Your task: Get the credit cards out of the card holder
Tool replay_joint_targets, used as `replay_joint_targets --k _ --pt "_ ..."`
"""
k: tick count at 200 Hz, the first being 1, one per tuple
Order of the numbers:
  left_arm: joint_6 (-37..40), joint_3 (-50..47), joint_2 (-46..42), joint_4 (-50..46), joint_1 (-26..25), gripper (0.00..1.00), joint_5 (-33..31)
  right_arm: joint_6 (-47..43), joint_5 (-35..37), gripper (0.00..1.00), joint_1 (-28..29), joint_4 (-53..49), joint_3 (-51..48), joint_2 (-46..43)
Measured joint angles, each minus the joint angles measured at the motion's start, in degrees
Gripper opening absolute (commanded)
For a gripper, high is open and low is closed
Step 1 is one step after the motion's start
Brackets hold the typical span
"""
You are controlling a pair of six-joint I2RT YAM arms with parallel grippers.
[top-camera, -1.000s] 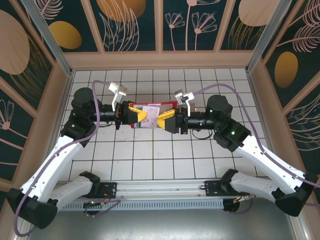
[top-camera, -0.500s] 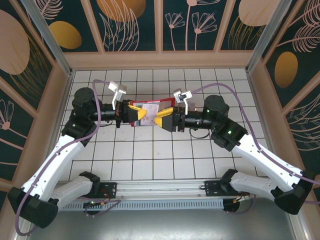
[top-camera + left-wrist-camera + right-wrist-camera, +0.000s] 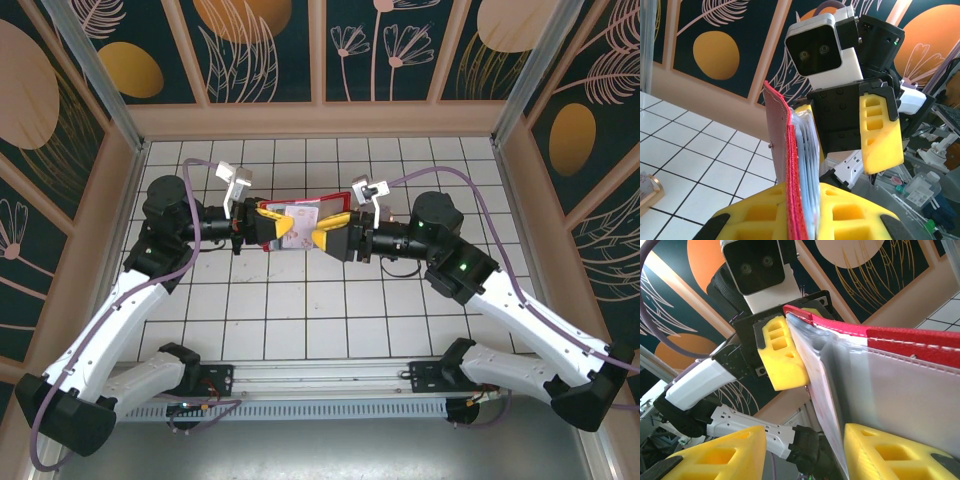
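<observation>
The job is at its first extraction. The red card holder (image 3: 782,150) hangs in mid-air between the two arms, lifted off the tiled table (image 3: 300,320) above its far-centre tiles, with the cover folded open. The left gripper (image 3: 277,227) is clamped tight on the side nearest that arm, and the red cover and greyish clear pockets (image 3: 900,390) stick out from between its yellow fingers. The right gripper (image 3: 322,236) faces it from the other side with its fingers partly apart, holding nothing. In its wrist view the free edge of the pocket leaves sits in the gap, close against one pad. Of the credit cards (image 3: 300,222), a pale face shows through the plastic from above. I cannot make out the dark one. No card looks to be out yet. As I judge it, the next move calls for the right fingers to close on a card's edge alone, not on the plastic leaf. They would then draw it out along the pocket's mouth against a firm left grip. The table is white tile with dark grout. It is boxed in by wood-framed wall panels (image 3: 260,50) painted dark with gold discs and line-drawn leaves.
</observation>
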Motion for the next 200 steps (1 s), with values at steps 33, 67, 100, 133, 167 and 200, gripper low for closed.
replay_joint_targets --k 33,67,100,133,167,200 --pt "-0.8 -1.4 -0.1 1.2 0.0 0.0 0.0 0.0 0.1 0.46 0.0 -0.3 -0.2 0.0" --pt "-1.1 -1.4 -0.1 1.2 0.0 0.0 0.0 0.0 -0.2 0.44 0.7 -0.2 -0.2 0.2" --pt "-1.5 -1.4 -0.1 0.9 0.0 0.0 0.2 -0.4 -0.1 0.44 2.7 0.0 0.0 2.2" --pt "-1.7 -1.4 -0.4 0.7 0.5 0.0 0.2 -0.7 0.4 0.44 3.1 0.1 0.7 3.0" --pt "-1.7 -1.4 -0.7 0.7 0.5 0.0 -0.2 -0.6 1.0 0.47 3.5 0.9 0.7 3.0" --pt "-0.5 -1.4 -0.9 -0.7 0.6 0.0 -1.6 -0.1 1.6 0.4 3.6 2.2 0.1 3.1"
